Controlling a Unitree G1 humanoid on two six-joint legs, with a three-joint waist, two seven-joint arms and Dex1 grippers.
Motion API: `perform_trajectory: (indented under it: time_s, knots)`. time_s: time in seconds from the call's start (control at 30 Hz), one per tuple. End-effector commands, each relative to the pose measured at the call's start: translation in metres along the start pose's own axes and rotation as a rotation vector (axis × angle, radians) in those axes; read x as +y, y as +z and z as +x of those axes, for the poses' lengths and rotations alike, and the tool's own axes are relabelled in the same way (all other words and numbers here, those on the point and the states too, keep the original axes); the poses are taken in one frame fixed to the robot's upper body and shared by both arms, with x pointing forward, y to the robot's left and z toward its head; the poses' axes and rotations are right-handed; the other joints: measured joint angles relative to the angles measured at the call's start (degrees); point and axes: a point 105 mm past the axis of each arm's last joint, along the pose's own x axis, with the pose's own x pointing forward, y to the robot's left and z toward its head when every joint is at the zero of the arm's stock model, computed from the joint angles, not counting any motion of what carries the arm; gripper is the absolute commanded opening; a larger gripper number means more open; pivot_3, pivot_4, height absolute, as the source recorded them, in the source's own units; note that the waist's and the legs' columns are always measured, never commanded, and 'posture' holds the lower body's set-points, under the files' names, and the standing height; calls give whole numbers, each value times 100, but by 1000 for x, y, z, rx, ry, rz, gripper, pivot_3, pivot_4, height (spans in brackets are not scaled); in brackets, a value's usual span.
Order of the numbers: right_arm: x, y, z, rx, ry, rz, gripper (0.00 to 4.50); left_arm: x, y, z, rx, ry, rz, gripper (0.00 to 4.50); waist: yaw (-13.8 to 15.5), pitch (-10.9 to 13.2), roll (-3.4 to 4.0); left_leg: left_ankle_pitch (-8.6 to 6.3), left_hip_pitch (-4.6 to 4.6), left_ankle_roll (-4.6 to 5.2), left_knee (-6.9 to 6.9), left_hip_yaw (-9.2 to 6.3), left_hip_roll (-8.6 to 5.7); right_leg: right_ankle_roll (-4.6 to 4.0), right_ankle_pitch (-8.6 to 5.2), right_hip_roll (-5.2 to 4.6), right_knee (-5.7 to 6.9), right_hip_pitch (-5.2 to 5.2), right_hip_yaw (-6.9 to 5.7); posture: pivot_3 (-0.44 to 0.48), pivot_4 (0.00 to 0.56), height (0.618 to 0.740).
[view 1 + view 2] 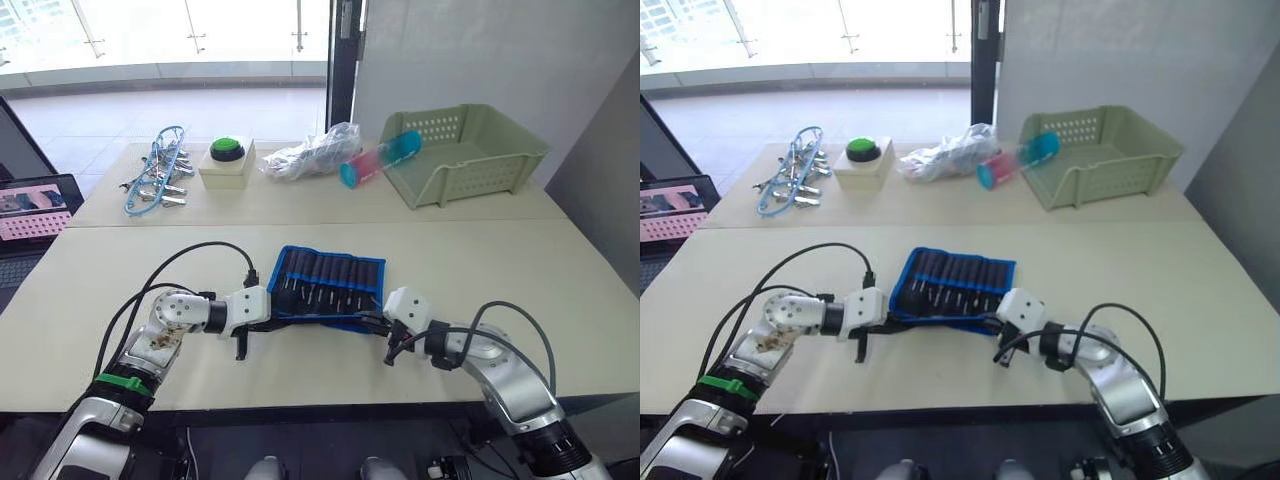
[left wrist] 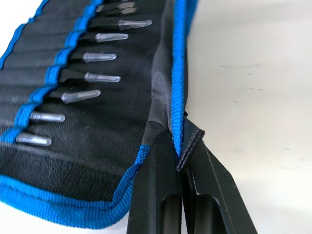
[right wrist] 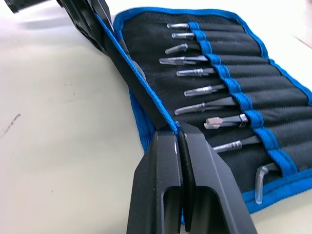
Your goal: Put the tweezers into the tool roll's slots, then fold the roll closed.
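Black fabric tool roll (image 1: 328, 286) lies open on the table (image 1: 560, 290) before me, tweezers (image 3: 204, 90) seated in the slots (image 3: 243, 73). My left gripper (image 2: 181, 146) and right gripper (image 3: 179, 134) each pinch its near blue-trimmed edge, jaws closed on the flap.

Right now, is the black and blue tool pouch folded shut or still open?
Open. The tool roll lies spread on the table, tweezers showing in their slots, while both grippers' jaws pinch its near flap edge.
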Motion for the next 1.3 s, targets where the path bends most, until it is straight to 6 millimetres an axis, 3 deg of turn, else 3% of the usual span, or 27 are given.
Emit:
perform_trajectory:
  time_s: [0.03,0.37,0.87,1.1,1.3]
  knots:
    - [-21,12,-3,-37,-68,-18,0,21,3,-7,-2,62,-107,30,12,0,0,0,-1,0,4,0,0,0,0,0,0,0,0,0,150,740]
    - [-33,11,5,-32,-86,-8,0,29,39,7,-107,1,-279,30,65,0,0,-4,-12,6,32,-1,-2,0,0,0,2,2,-1,0,150,740]
    - [-50,-3,4,30,-150,-5,0,44,42,16,-9,-20,-281,30,73,0,-1,-4,-15,7,34,6,-3,0,0,0,1,2,-1,0,150,740]
    - [-49,-6,1,34,-152,0,0,38,45,11,-28,-52,-220,2237,73,0,-1,-4,-16,6,35,5,-2,0,0,0,0,2,-1,0,150,740]
    - [-48,-6,0,33,-150,3,0,49,47,1,-66,0,-211,2237,73,0,-1,-4,-16,7,35,4,-2,0,0,0,-2,2,-1,0,150,740]
